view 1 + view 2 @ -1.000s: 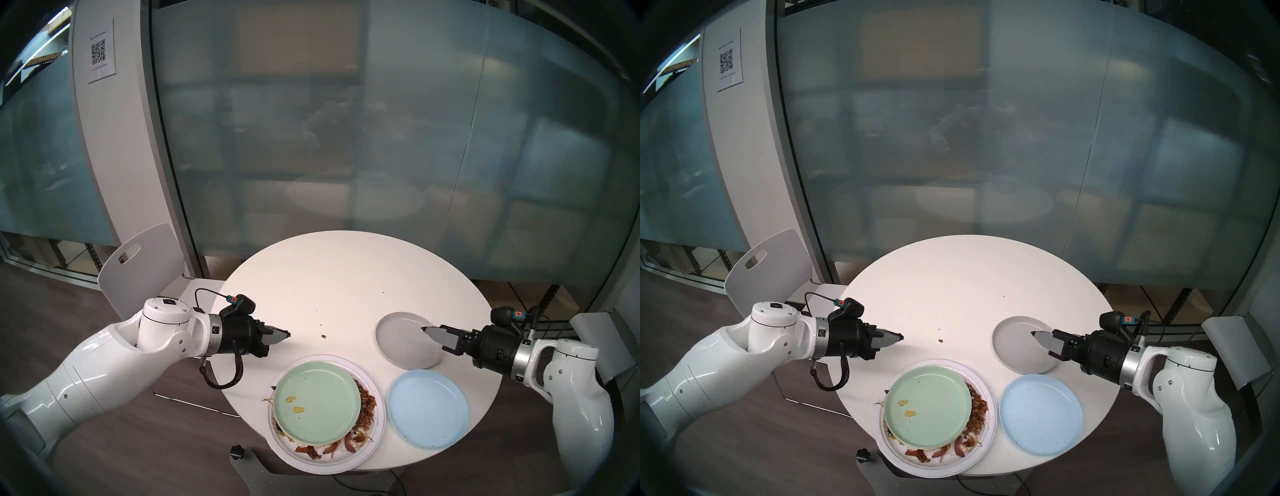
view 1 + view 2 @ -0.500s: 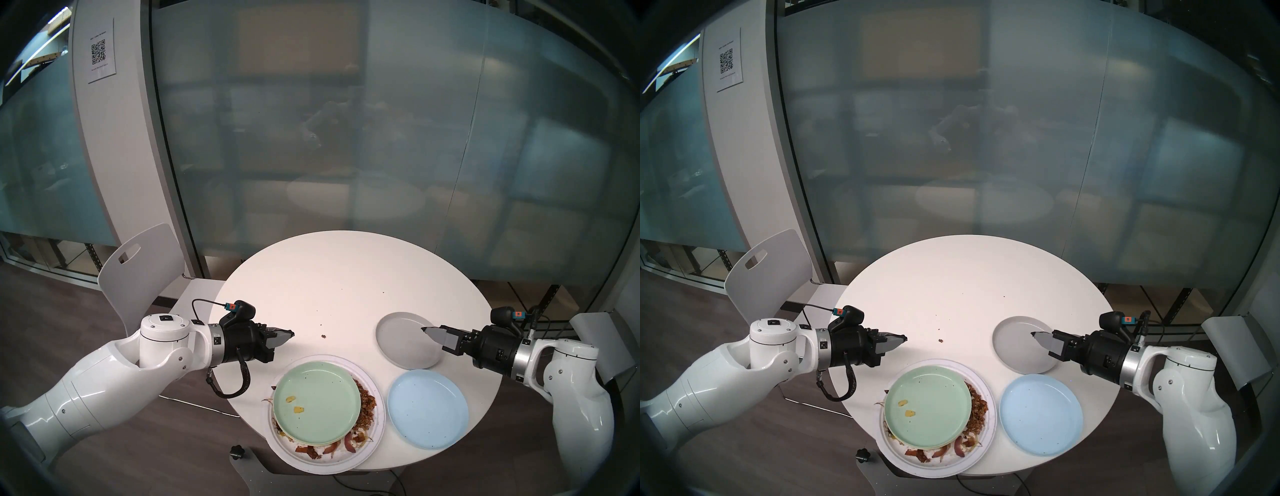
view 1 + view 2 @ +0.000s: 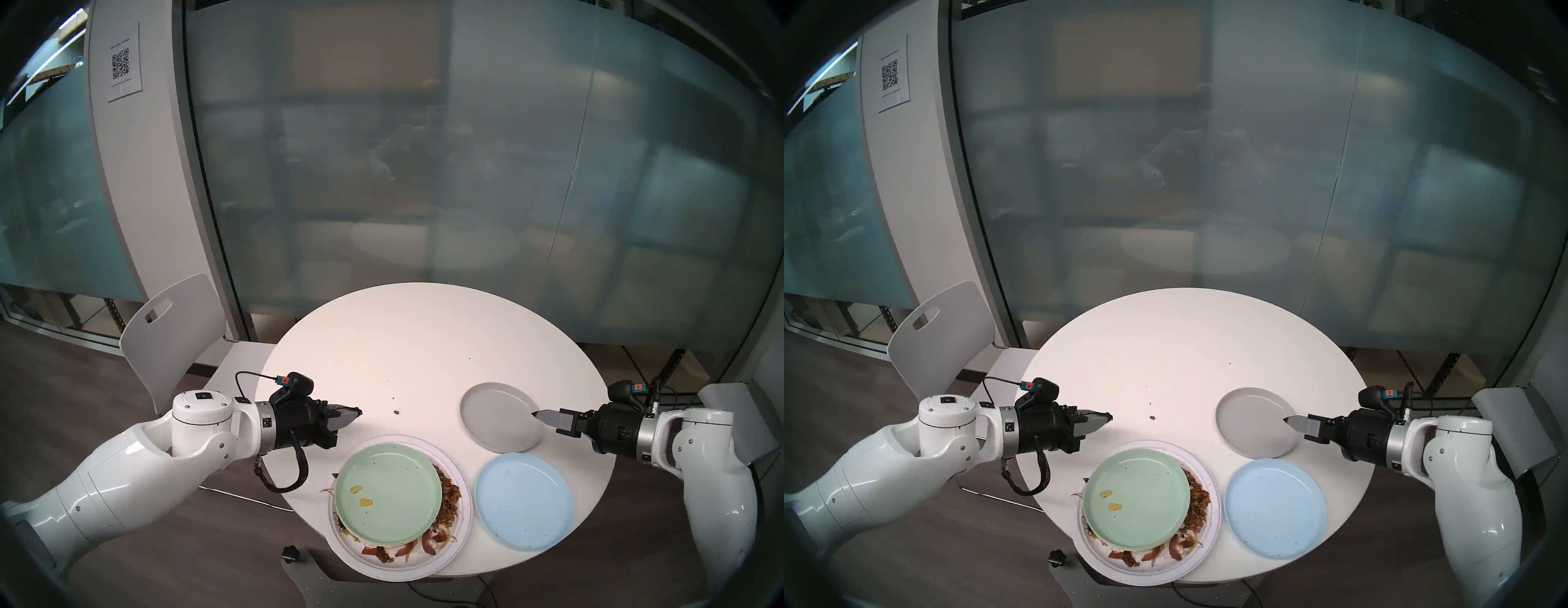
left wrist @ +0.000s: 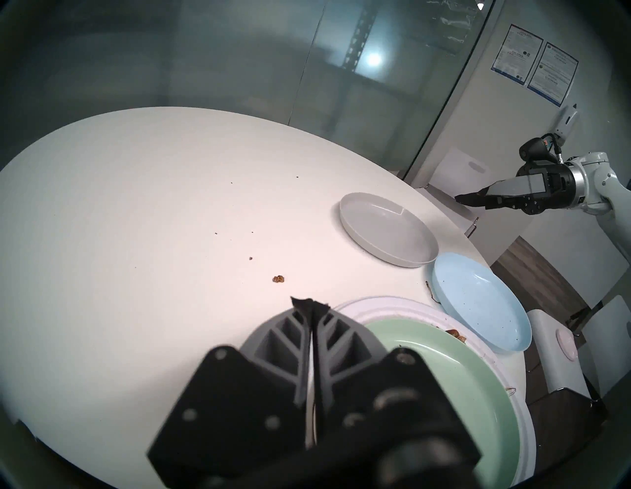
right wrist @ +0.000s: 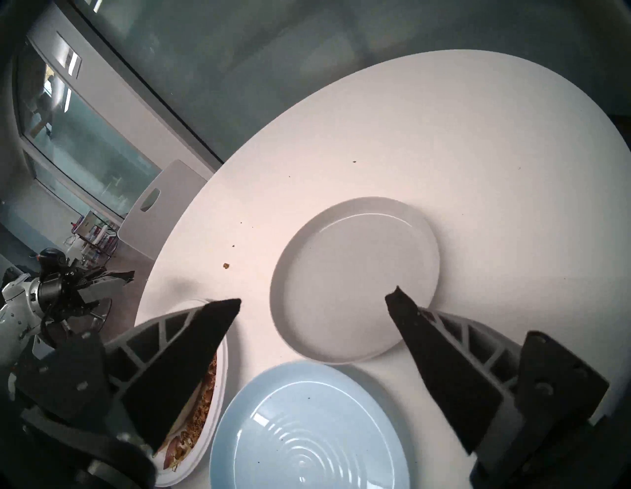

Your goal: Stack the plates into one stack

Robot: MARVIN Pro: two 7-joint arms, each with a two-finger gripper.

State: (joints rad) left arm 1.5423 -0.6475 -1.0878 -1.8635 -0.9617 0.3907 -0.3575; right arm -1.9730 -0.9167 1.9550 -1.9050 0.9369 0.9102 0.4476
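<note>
A mint green plate (image 3: 388, 492) tops the stack on the large white paper plate (image 3: 464, 524), which is strewn with food, at the table's near edge. To their right lie the light blue plate (image 3: 524, 501) and, behind it, the grey plate (image 3: 496, 418), each alone. My left gripper (image 3: 358, 411) is shut on nothing and hovers just behind the stack's left side; in the left wrist view the left gripper (image 4: 309, 302) has its fingers pressed together. My right gripper (image 5: 314, 300) is open over the grey plate's (image 5: 355, 273) near-right rim.
Crumbs (image 3: 396, 412) lie mid-table on the round white table (image 3: 424, 331). A white chair (image 3: 169, 335) stands at the table's left and another seat (image 3: 734, 412) at its right. A glass wall runs behind. A black knob (image 3: 290, 552) sits on the base below.
The right gripper drew back to the right, from over the grey plate's middle to its right rim. The left arm shifted slightly nearer and rightward, its gripper still shut.
</note>
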